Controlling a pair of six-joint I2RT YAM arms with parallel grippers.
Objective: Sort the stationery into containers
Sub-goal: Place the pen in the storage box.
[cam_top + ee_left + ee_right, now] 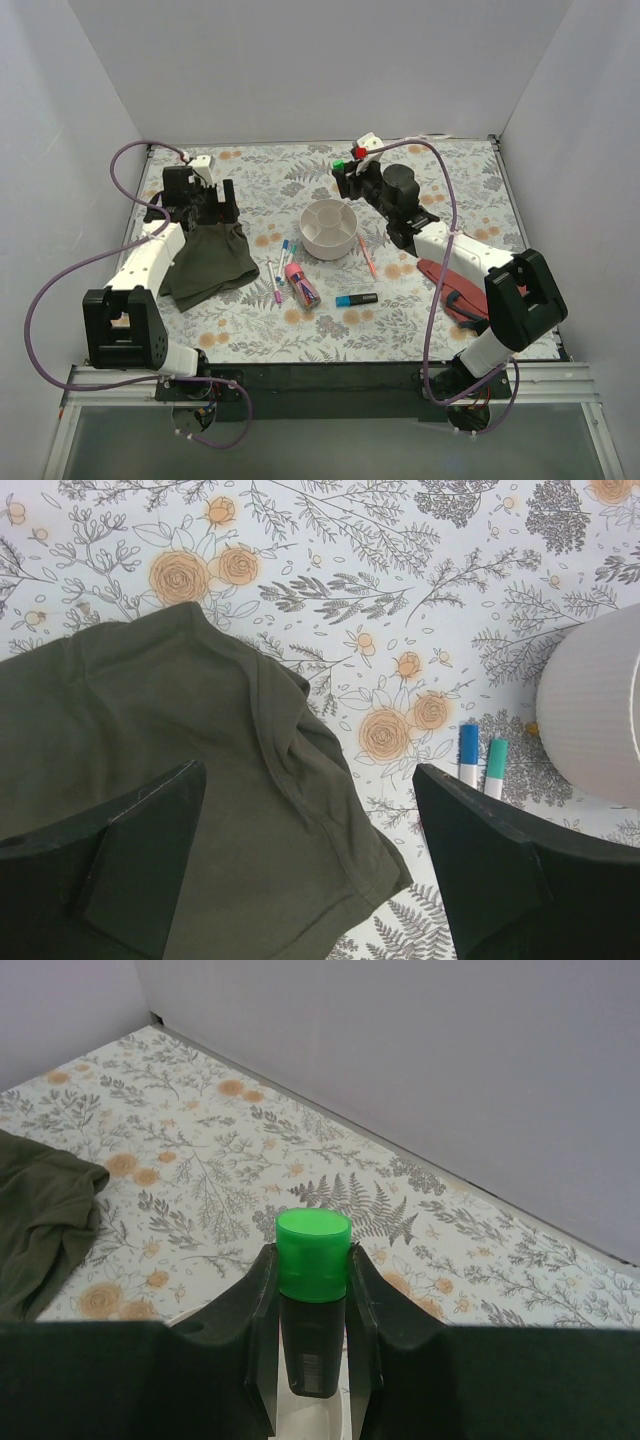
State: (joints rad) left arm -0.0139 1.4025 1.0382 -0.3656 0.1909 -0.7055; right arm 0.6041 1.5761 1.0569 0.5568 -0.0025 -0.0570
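My right gripper [345, 172] is shut on a black highlighter with a green cap [338, 165], held above the far rim of the off-white divided bowl [327, 228]. The right wrist view shows the green cap [313, 1255] clamped between the fingers [262, 1300], with the bowl rim [312, 1422] below. My left gripper [208, 210] is open and empty over the olive cloth [200, 780]. Thin white pens [277, 280], a stubby pink tube [301, 285], a blue-ended highlighter [357, 299] and an orange-pink pen [367, 255] lie in front of the bowl. The blue-capped pen [468, 745] and the teal-capped pen [496, 760] show in the left wrist view.
The olive cloth [210, 262] lies at the left under the left arm. A red cloth [455, 292] lies at the right beside the right arm. White walls close in the floral table [260, 180] on three sides.
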